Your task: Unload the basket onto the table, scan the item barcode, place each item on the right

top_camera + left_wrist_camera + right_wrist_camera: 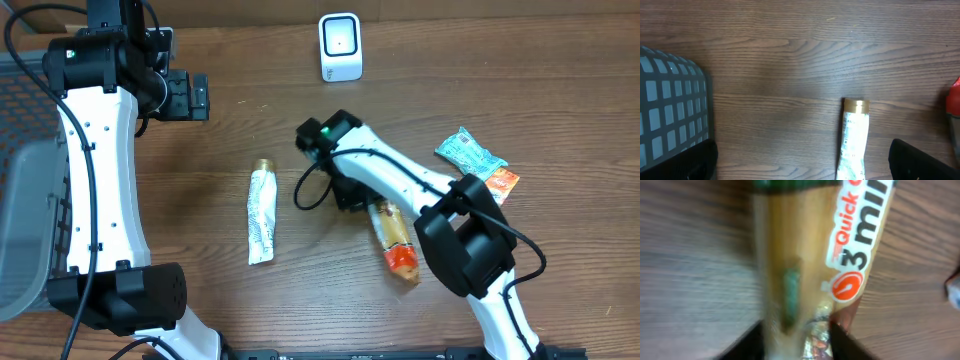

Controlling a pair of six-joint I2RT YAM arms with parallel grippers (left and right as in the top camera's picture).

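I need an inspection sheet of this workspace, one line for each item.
Surface: wooden table, no spills seen.
Job's things: white scanner at far edge; "Quick 3 min" packet tilted up in right claw.
Clutter: gold-capped tube, teal packet, small orange sachet.
Grippers: left claw open, empty; right claw gripping the packet.
Cables: black cable loops beside right arm.
Surroundings: grey basket at left.

Glossy plastic packet on a matt wood-grain table; scanner smooth white plastic.
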